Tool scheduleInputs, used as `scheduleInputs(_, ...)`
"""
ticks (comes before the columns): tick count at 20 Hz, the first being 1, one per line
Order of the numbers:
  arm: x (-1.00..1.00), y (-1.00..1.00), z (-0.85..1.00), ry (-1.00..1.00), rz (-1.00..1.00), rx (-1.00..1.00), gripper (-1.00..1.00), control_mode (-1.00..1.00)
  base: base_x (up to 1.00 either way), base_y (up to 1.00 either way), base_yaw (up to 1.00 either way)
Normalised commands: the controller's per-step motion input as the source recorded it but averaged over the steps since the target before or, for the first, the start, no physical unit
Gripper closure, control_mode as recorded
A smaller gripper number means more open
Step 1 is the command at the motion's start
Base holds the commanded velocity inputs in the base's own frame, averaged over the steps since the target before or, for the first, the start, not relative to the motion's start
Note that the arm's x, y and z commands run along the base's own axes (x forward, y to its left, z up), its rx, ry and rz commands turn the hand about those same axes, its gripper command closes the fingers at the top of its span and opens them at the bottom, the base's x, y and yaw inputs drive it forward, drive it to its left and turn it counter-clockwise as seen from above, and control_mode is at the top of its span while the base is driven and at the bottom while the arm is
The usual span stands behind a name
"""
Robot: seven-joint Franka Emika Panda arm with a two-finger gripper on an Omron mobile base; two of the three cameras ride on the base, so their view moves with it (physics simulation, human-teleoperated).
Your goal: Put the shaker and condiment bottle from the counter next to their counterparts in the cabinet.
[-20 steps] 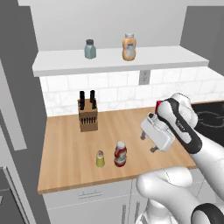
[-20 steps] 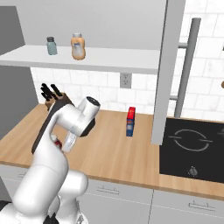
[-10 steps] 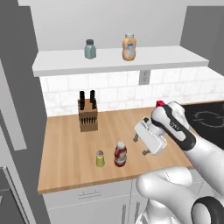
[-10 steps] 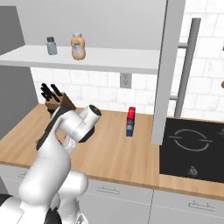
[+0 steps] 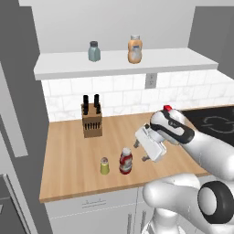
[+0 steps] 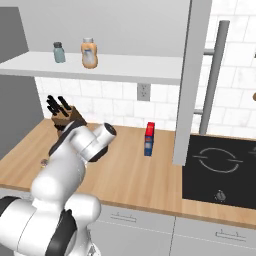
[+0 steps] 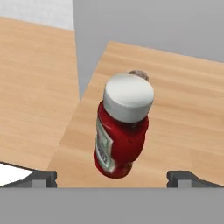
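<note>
While the counter (image 5: 68, 151) and the cabinet (image 5: 119, 68) shelf sit as they did a second ago, the arm has swung down and toward the front edge of the wood, so the gripper (image 5: 147, 150) now hangs just beside the condiment bottle (image 5: 125, 160), aimed at it from the stove side. I read this as the approach to a first pick: nothing has left the counter yet, and both counterparts (image 5: 134, 49) stand alone on the shelf. The hand view puts the red bottle (image 7: 121, 127) square between the two finger tips, which stand wide apart and hold nothing, not yet touching it. The shaker (image 5: 104, 165) stands upright just beside the bottle on its far side from the gripper. From the hand camera the shaker (image 7: 139, 74) is nearly all hidden behind the white cap, only a sliver of its top peeking out. In the right base view the arm's own body covers the bottle and the gripper.
</note>
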Motion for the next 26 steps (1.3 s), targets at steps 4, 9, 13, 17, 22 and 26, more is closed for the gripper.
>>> scheduleInputs(4, 0.18, 0.08, -0.10, 0.01, 0.00, 0.07, -1.00, -1.00, 0.00, 0.00, 0.00)
scheduleInputs(9, 0.02, 0.14, -0.04, 0.06, 0.01, 0.11, -1.00, -1.00, 0.00, 0.00, 0.00)
scheduleInputs(13, 0.00, 0.19, -0.06, 0.08, 0.02, 0.08, -1.00, -1.00, 0.00, 0.00, 0.00)
scheduleInputs(17, 0.00, 0.19, -0.12, 0.08, 0.02, 0.02, -1.00, -1.00, 0.00, 0.00, 0.00)
scheduleInputs(22, -0.11, 0.24, -0.18, 0.04, 0.00, 0.01, -1.00, -1.00, 0.00, 0.00, 0.00)
scheduleInputs(26, -0.32, 0.36, -0.33, 0.07, 0.00, 0.02, 1.00, -1.00, 0.00, 0.00, 0.00)
